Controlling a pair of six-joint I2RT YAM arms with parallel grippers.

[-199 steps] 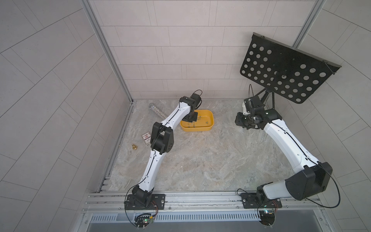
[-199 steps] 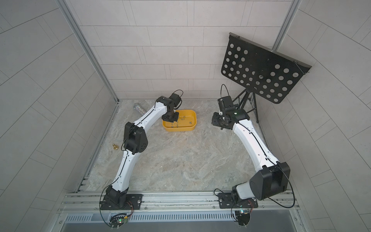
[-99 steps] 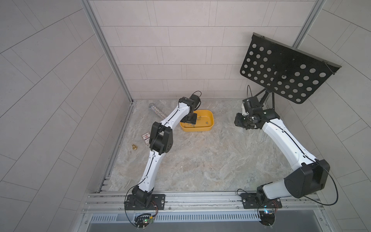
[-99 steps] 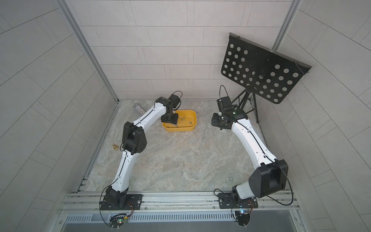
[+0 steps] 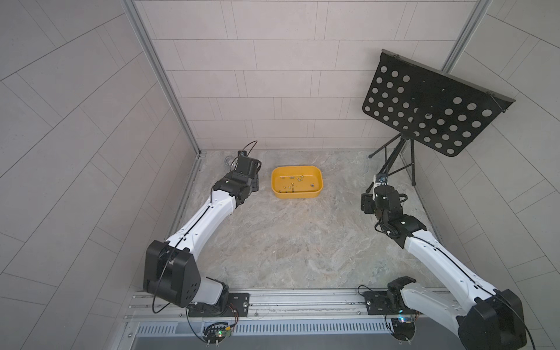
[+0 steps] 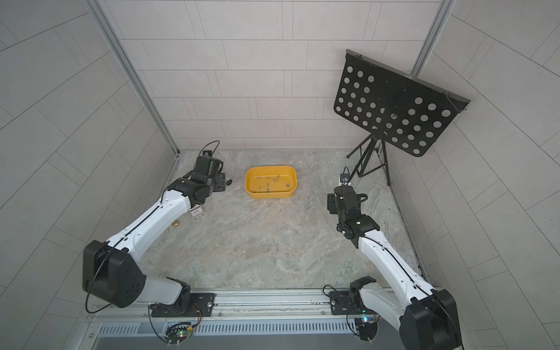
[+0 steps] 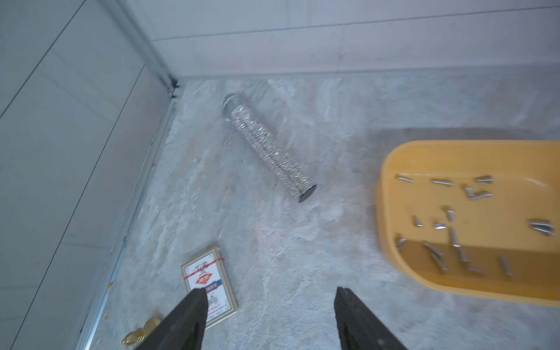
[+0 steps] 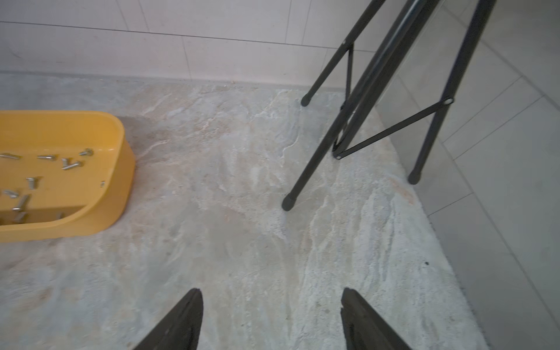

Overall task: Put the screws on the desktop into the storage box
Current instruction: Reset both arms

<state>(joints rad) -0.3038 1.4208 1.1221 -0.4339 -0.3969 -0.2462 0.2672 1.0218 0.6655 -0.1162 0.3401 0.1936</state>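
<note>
Screws [image 7: 453, 239]: all in the box [image 7: 391, 169], none spotted on the worktop [image 8: 242, 181].
Handling: they look light, stiff, slippery; best pinched across the shaft.
Tools: left tool [image 7: 269, 290] and right tool [image 8: 271, 291] gape wide, empty.

We are looking at some fifteen tiny silver-grey metal screws [image 7: 453, 238] lying flat and loose, pointing every which way, on the floor of a shallow yellow plastic storage box [image 5: 295, 195] with rounded corners and low walls. The box is sitting upright and open-topped on the flat grey-beige marble-patterned desktop [image 5: 288, 242], toward its far edge and roughly midway across in both top views.
</note>
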